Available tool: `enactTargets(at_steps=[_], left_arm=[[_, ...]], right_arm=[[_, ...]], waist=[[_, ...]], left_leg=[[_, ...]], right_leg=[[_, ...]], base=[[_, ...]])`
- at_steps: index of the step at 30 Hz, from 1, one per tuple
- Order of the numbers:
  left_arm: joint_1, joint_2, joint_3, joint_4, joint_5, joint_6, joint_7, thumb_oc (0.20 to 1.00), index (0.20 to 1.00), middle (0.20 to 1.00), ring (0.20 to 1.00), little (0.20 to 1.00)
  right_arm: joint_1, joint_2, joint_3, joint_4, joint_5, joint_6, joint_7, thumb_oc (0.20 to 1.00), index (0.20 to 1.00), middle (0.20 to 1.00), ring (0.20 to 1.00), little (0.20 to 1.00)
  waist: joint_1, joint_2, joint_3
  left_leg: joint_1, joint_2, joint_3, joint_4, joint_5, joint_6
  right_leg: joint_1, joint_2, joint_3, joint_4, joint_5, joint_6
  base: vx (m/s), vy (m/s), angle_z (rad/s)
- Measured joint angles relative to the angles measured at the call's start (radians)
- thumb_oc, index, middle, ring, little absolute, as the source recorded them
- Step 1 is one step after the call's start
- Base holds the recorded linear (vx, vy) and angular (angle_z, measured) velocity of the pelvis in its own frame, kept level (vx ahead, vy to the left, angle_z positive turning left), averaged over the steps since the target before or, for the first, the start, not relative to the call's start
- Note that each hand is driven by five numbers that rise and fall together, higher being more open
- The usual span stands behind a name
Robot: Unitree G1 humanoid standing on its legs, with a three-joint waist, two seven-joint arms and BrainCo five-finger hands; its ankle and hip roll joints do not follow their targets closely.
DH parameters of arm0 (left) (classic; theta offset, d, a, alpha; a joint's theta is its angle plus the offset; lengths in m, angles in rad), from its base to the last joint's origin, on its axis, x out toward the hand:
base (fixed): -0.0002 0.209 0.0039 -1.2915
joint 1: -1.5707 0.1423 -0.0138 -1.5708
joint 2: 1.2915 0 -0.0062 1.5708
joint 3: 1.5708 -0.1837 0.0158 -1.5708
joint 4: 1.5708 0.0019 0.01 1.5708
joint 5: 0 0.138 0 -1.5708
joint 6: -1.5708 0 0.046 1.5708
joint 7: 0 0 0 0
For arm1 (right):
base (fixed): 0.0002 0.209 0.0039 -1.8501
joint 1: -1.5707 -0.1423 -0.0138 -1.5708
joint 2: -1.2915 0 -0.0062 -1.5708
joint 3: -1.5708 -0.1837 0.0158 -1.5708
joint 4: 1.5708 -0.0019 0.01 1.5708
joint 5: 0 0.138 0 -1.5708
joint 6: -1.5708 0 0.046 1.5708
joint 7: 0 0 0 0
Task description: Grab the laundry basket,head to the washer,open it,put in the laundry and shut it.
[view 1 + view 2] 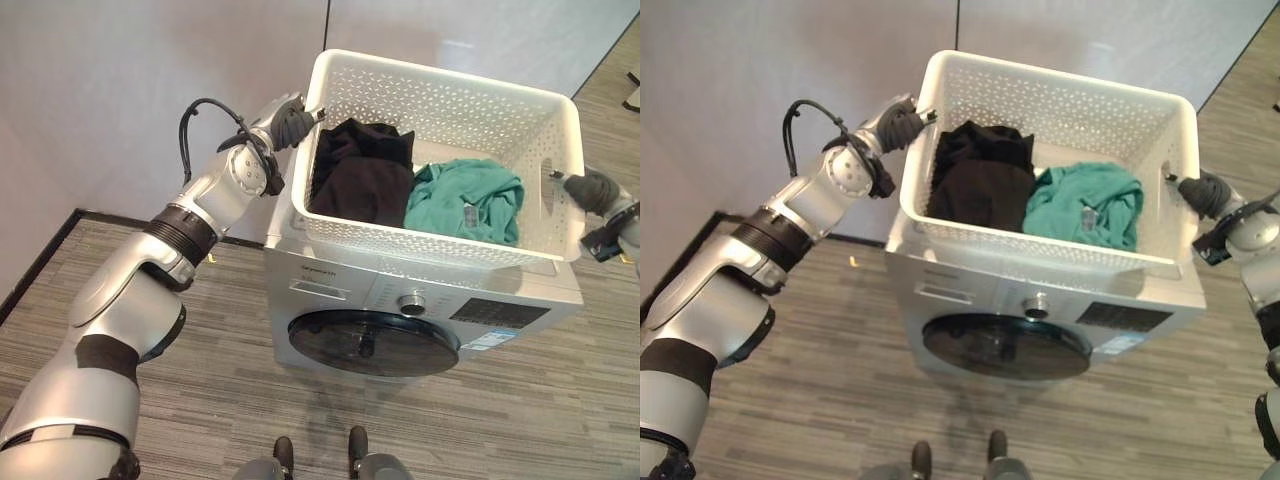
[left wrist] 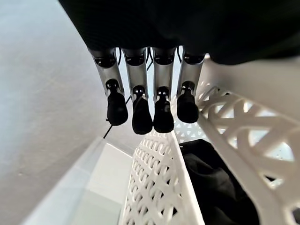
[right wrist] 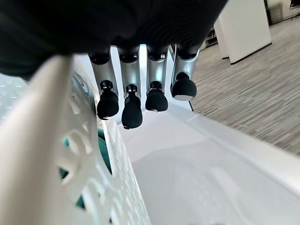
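The white perforated laundry basket [image 1: 440, 85] rests on top of the silver front-loading washer [image 1: 330, 290], whose round dark door [image 1: 375, 342] is closed. Inside lie black clothes [image 1: 360, 175] and a teal garment [image 1: 465, 200]. My left hand [image 1: 290, 122] grips the basket's left rim, thumb hooked over the edge and fingers [image 2: 140, 112] down the outer wall [image 2: 159, 187]. At the right handle slot, my right hand [image 1: 595, 190] holds on the same way, its fingers [image 3: 131, 110] beside the basket wall [image 3: 42, 140] above the washer top [image 3: 197, 173].
A pale wall [image 1: 120, 90] stands close behind and left of the washer. Grey striped floor [image 1: 230, 400] spreads in front of the door. A control knob [image 1: 410, 303] and a dark panel [image 1: 500, 313] sit on the washer's front.
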Motion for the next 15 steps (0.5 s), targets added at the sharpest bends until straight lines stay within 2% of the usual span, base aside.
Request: enactTargets(at_steps=[4, 6, 8, 10, 11, 12, 13, 14, 15], left_arm=[[-0.027, -0.048, -0.003, 0.068, -0.003, 0.0, 0.004, 0.2, 0.2, 0.2, 0.2, 0.2], [-0.063, -0.099, -0.009, 0.141, -0.01, 0.002, 0.006, 0.2, 0.2, 0.2, 0.2, 0.2], [-0.066, -0.098, -0.009, 0.141, -0.011, 0.0, 0.006, 0.2, 0.2, 0.2, 0.2, 0.2], [-0.099, -0.125, -0.019, 0.239, -0.018, 0.005, 0.014, 0.2, 0.2, 0.2, 0.2, 0.2], [-0.104, -0.126, -0.019, 0.247, -0.018, 0.005, 0.013, 0.2, 0.2, 0.2, 0.2, 0.2], [-0.104, -0.126, -0.018, 0.247, -0.018, 0.002, 0.013, 0.2, 0.2, 0.2, 0.2, 0.2], [-0.103, -0.126, -0.018, 0.246, -0.018, 0.003, 0.01, 0.2, 0.2, 0.2, 0.2, 0.2], [-0.103, -0.126, -0.017, 0.245, -0.018, 0.003, 0.008, 0.47, 0.47, 0.47, 0.47, 0.47], [-0.103, -0.126, -0.015, 0.244, -0.018, 0.003, 0.007, 0.617, 0.617, 0.617, 0.617, 0.617]], right_arm=[[-0.104, 0.001, 0.109, 0.102, -0.002, 0.0, 0.006, 0.2, 0.2, 0.2, 0.2, 0.2], [-0.182, 0.015, 0.194, 0.189, -0.004, -0.003, 0.01, 0.2, 0.2, 0.2, 0.2, 0.2], [-0.19, 0.016, 0.187, 0.199, -0.006, -0.003, 0.011, 0.2, 0.2, 0.2, 0.2, 0.2], [-0.289, 0.078, 0.266, 0.294, -0.011, 0.003, 0.012, 0.2, 0.2, 0.2, 0.2, 0.2], [-0.304, 0.078, 0.277, 0.299, -0.014, 0.002, 0.014, 0.2, 0.2, 0.2, 0.2, 0.2], [-0.304, 0.078, 0.272, 0.301, -0.015, 0.002, 0.015, 0.391, 0.391, 0.391, 0.391, 0.391], [-0.304, 0.077, 0.267, 0.303, -0.018, 0.002, 0.022, 1.0, 1.0, 1.0, 1.0, 1.0], [-0.304, 0.077, 0.268, 0.302, -0.03, 0.002, 0.022, 1.0, 1.0, 1.0, 1.0, 1.0], [-0.303, 0.077, 0.267, 0.301, -0.044, 0.002, 0.022, 1.0, 1.0, 1.0, 1.0, 1.0]], waist=[[0.0, 0.004, -0.002], [-0.002, 0.005, -0.002], [0.001, 0.006, -0.002], [-0.002, 0.006, -0.003], [-0.002, 0.01, -0.002], [-0.002, 0.013, -0.003], [0.0, 0.016, -0.004], [0.001, 0.018, -0.005], [0.001, 0.018, -0.005]], left_leg=[[-0.004, 0.029, -0.009, -0.006, -0.001, -0.022], [-0.002, 0.033, -0.022, -0.02, 0.007, -0.034], [-0.003, 0.033, -0.022, -0.031, 0.012, -0.04], [-0.005, 0.034, -0.019, -0.033, 0.017, -0.048], [-0.009, 0.034, -0.02, -0.034, 0.018, -0.049], [-0.01, 0.034, -0.022, -0.035, 0.019, -0.05], [-0.009, 0.037, -0.022, -0.035, 0.019, -0.052], [-0.01, 0.039, -0.023, -0.035, 0.02, -0.053], [-0.011, 0.04, -0.023, -0.035, 0.02, -0.053]], right_leg=[[-0.001, 0.029, -0.013, -0.001, -0.011, -0.02], [0.002, 0.034, -0.022, -0.007, -0.014, -0.026], [0.001, 0.034, -0.022, -0.016, -0.014, -0.028], [0.004, 0.037, -0.019, -0.029, -0.013, -0.032], [0.0, 0.037, -0.019, -0.029, -0.013, -0.033], [0.0, 0.037, -0.02, -0.028, -0.013, -0.033], [0.0, 0.04, -0.02, -0.028, -0.012, -0.035], [0.0, 0.042, -0.021, -0.028, -0.012, -0.037], [0.0, 0.043, -0.021, -0.028, -0.012, -0.038]], base=[[0.04, -0.116, 0.11], [0.01, -0.015, 0.12], [0.02, -0.071, 0.04], [0.03, -0.078, -0.03], [0.02, -0.037, -0.02], [0.02, -0.018, 0.03], [0.03, -0.012, 0.04], [0.0, 0.0, 0.0], [0.0, 0.0, 0.0]])
